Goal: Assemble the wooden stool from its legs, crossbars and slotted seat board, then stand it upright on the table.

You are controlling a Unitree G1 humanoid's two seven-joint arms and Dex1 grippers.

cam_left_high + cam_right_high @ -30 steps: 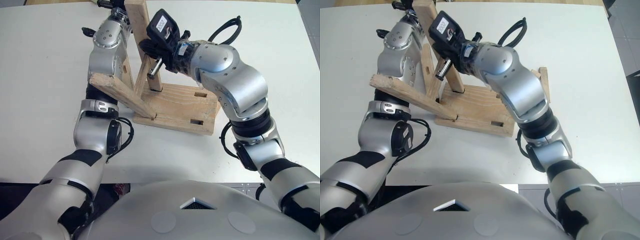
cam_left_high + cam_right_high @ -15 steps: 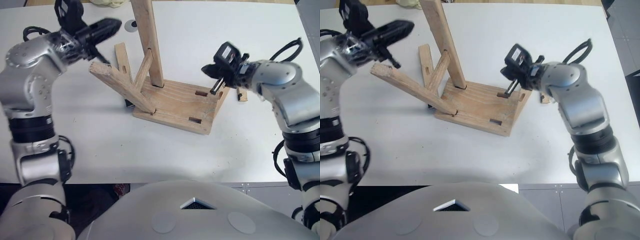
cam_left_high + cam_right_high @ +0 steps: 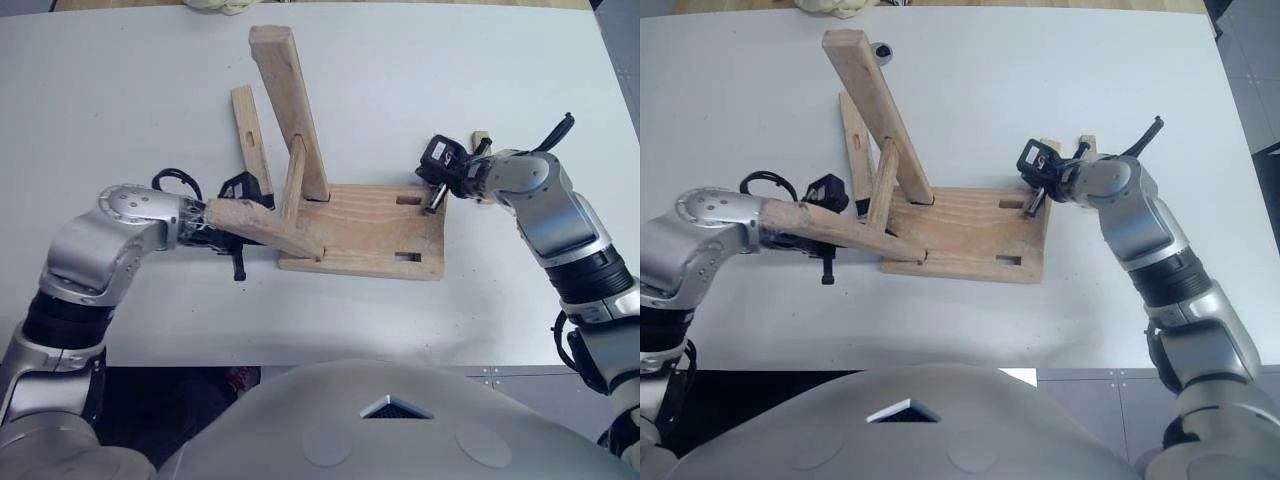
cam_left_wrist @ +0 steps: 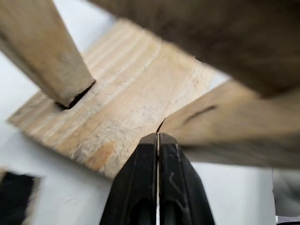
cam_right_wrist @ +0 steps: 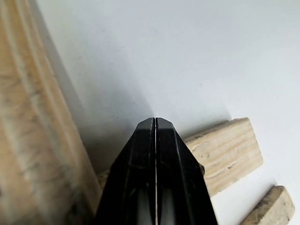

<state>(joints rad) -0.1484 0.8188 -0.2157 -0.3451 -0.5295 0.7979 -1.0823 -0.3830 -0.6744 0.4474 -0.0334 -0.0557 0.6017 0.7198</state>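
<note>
Pinching nothing, both jaws closed, left by slanted leg (image 3: 265, 228), right beside seat board (image 3: 370, 235).

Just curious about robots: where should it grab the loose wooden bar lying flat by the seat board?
Take the loose bar by its far half, from straight above, pinching across its narrow width: it lies flat, and the fitted legs crowd its near end.

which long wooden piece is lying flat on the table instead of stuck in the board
The thin bar beyond the slanted leg; that leg and the tall leg are both plugged into the seat board.
</note>
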